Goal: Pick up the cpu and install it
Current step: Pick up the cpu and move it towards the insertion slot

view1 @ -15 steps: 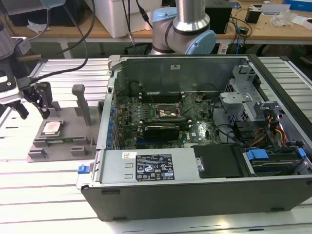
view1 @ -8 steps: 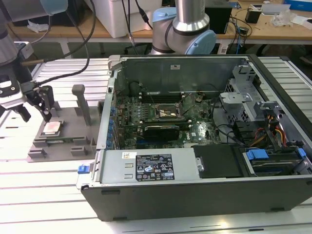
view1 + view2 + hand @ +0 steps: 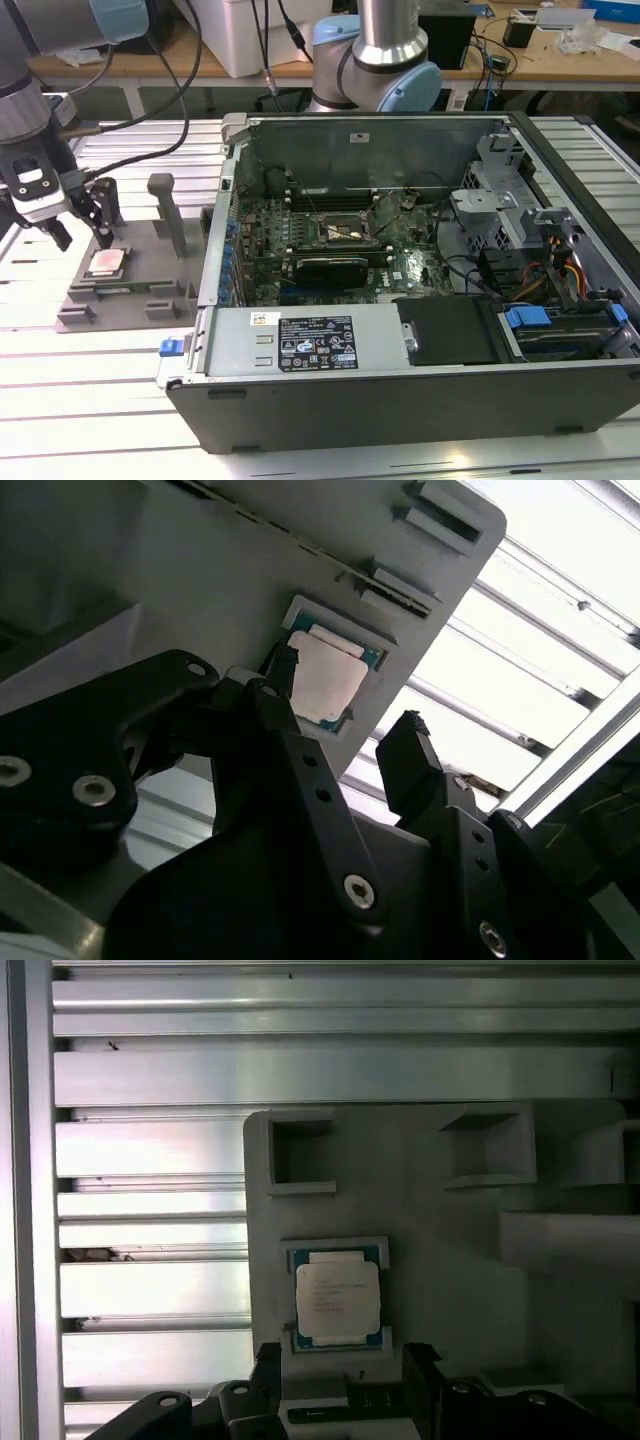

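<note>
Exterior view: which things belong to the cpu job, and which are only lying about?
Job: cpu, open gripper near it, gray holder tray, socket frame in the computer case.
Lying about: black card, power supply, blue drive caddy, cables.

Our arm [image 3: 60,25] comes in at the top of the exterior view's left, a grey tube with a pale blue joint cap, and bends down into the wrist [image 3: 25,115]. From there our gripper [image 3: 82,238] hangs low, pointing downward and tipped slightly toward the exterior view's right. Its two black fingers [image 3: 104,215] stand spread well apart, gripping nothing. We see the gripper [image 3: 345,693] in the second wrist view with linkages splayed and fingers [image 3: 415,755] parted; in the first wrist view the gripper [image 3: 340,1358] shows the same wide gap.
</note>
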Controlling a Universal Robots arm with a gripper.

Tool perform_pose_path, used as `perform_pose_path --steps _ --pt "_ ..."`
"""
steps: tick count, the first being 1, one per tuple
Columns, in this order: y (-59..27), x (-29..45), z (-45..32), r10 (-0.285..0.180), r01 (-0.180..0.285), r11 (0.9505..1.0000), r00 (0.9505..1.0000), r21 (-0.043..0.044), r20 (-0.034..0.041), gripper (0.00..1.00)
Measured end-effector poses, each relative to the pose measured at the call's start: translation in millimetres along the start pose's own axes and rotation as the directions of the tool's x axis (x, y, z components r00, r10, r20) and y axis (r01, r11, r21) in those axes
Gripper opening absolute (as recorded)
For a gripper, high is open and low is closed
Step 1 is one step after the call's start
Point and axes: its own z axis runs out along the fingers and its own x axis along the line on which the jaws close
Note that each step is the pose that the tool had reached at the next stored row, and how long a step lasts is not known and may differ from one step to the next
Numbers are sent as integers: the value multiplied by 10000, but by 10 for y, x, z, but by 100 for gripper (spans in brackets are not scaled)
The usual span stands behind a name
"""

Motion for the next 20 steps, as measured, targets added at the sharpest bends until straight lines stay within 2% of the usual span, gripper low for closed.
perform_pose_path --steps 3,7,16,18,20 --pt "35 1 11 -439 439 9990 9990 -8 3 60" --pt "53 2 55 -448 448 9990 9990 -10 4 60" --pt "77 -11 272 -531 531 9986 9986 -6 -1 60" --pt "77 -34 299 -601 601 9982 9982 -9 -38 60" --pt "80 -63 320 -668 668 9978 9977 -16 -119 60"
